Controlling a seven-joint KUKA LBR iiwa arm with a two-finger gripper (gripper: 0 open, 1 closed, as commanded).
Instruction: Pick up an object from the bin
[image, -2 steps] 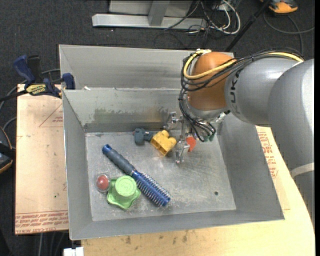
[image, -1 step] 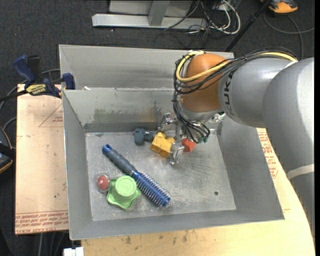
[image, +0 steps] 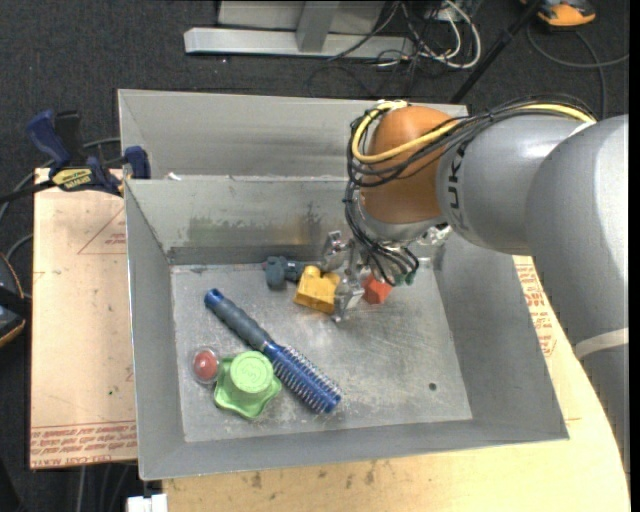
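Note:
My gripper (image: 345, 290) hangs low over the back middle of the bin, its metal fingers pointing down. Right beside its left finger lies a yellow block (image: 316, 290). A small red-orange piece (image: 377, 292) sits just to the right of the fingers. A grey-blue small part (image: 279, 270) lies further left, near the back wall. I cannot tell whether anything is caught between the fingers.
Toward the front left lie a blue hairbrush (image: 270, 353) set diagonally, a green lid-like thing (image: 246, 382) and a small red ball (image: 206, 365). The arm with its orange cover and cables looms over the bin's right back corner.

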